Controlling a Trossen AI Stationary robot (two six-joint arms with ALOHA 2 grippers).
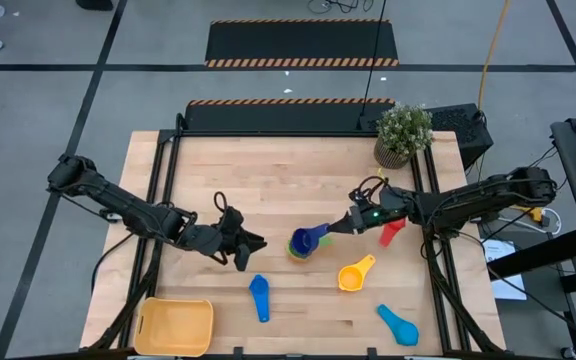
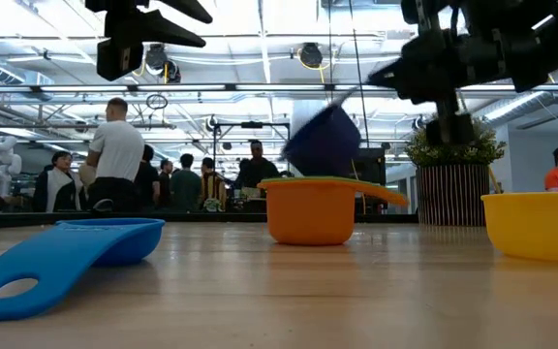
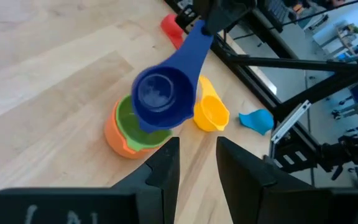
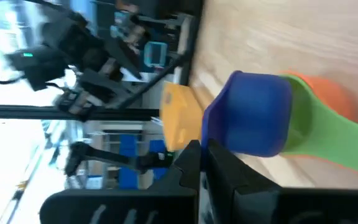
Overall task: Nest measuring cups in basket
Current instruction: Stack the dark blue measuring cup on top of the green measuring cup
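A dark blue measuring cup (image 1: pixel 308 238) hangs tilted just over a green cup (image 3: pixel 129 121) that sits nested in an orange cup (image 3: pixel 114 137) at mid-table. My right gripper (image 1: pixel 346 226) is shut on the blue cup, reaching in from the table's right. My left gripper (image 3: pixel 197 165) hovers to the left of the stack, open, with nothing between its fingers. On the tabletop lie a yellow cup (image 1: pixel 356 273), a blue cup (image 1: pixel 259 297), a light blue cup (image 1: pixel 398 323) and a red cup (image 1: pixel 393 232). The yellow-orange basket (image 1: pixel 175 327) sits at the near left corner. My right gripper pinches the free end of the dark blue cup's handle (image 3: pixel 199 37) between its two fingers. The fingers come nearly level from the table's right and lie along the handle. The cup is lifted clear and tilted, its bowl (image 2: pixel 323 141) lowest, right above the green cup's rim.
A potted plant (image 1: pixel 404 135) stands at the far right corner, with a dark box behind it. Black frame rails run along the table's left and right sides. A blue cup lies between the stack and the basket. People stand in the room beyond the table.
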